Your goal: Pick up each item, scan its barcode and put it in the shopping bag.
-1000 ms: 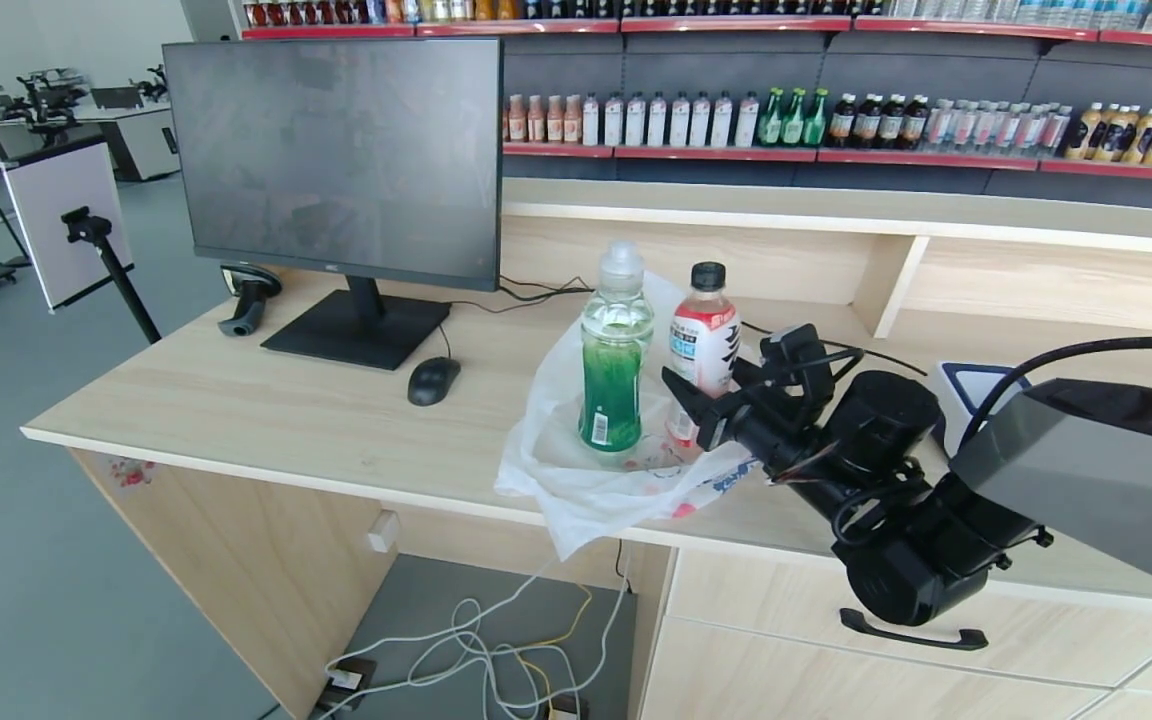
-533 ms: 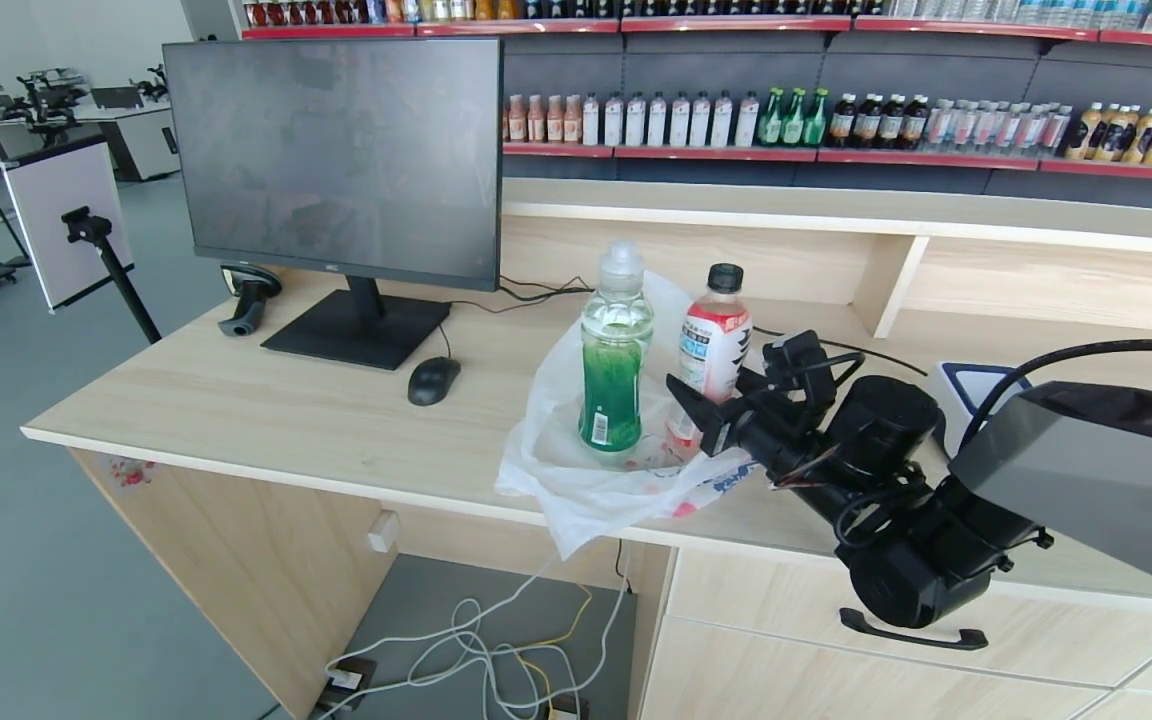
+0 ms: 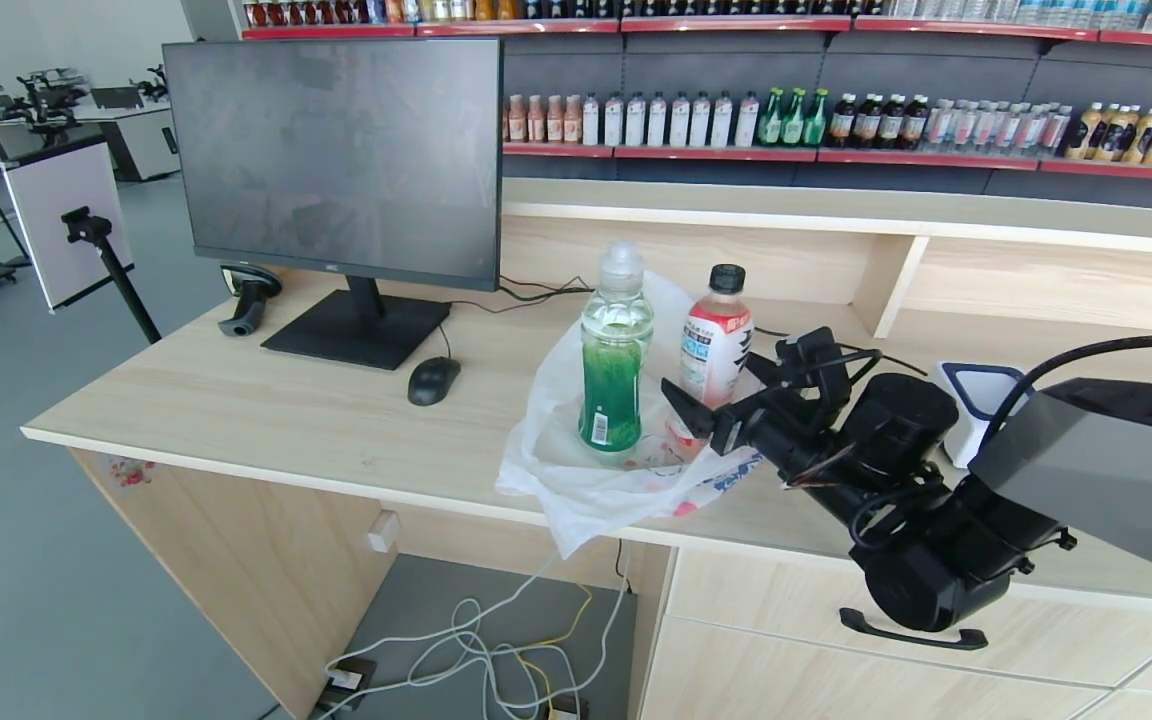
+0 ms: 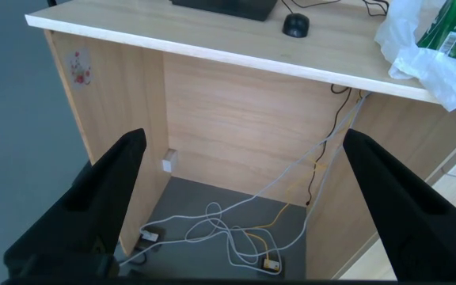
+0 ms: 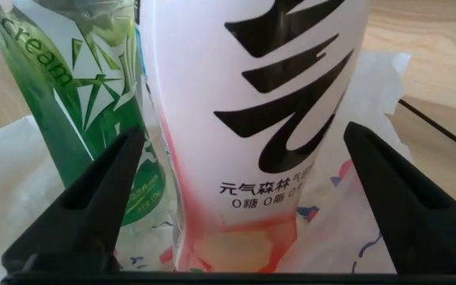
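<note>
Where the bag (image 3: 558,470) lies, a black-capped pink-white bottle (image 3: 714,345) stands, seemingly tilted.

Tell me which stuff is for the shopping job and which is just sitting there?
For the job: clear bottle of green drink; pink-and-white bottle with black cap; white plastic shopping bag; black handheld scanner.
Lying about: black flat computer monitor; black computer mouse.

A shop: drink shelves (image 3: 836,120) behind a checkout counter (image 3: 336,420)
</note>
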Robot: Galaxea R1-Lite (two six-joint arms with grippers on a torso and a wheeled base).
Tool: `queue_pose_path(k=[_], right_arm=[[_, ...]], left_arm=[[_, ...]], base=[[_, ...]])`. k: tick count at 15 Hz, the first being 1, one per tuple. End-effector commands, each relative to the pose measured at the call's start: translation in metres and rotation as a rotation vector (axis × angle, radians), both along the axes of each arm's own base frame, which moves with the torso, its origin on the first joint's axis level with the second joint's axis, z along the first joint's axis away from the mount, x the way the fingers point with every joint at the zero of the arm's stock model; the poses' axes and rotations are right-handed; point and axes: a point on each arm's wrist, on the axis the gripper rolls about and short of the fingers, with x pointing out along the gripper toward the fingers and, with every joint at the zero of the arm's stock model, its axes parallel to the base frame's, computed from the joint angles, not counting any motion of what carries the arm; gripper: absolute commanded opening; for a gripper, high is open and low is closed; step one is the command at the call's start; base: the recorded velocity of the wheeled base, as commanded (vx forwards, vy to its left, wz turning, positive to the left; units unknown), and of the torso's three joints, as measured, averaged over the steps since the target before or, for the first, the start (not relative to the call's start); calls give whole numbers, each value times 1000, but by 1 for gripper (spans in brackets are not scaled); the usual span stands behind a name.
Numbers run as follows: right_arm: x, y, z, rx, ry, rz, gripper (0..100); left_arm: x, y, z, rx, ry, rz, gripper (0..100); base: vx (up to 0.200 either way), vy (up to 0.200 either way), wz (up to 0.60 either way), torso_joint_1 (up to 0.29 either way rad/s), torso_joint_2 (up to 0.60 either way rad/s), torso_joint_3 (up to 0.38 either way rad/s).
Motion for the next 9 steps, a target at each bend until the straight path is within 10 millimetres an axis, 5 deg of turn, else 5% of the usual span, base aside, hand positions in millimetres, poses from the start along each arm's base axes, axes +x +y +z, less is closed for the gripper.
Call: queue_pose_path(k=[1, 9], right_arm=[[-8, -2, 9, 4, -11, 2, 100], [-71, -39, 62, 26, -68, -28, 100]], left_arm=[[0, 0, 0, -1, 1, 1, 100], [0, 0, 0, -2, 1, 1, 100]], base=[[0, 0, 0, 0, 0, 0], [0, 0, 0, 0, 0, 0]])
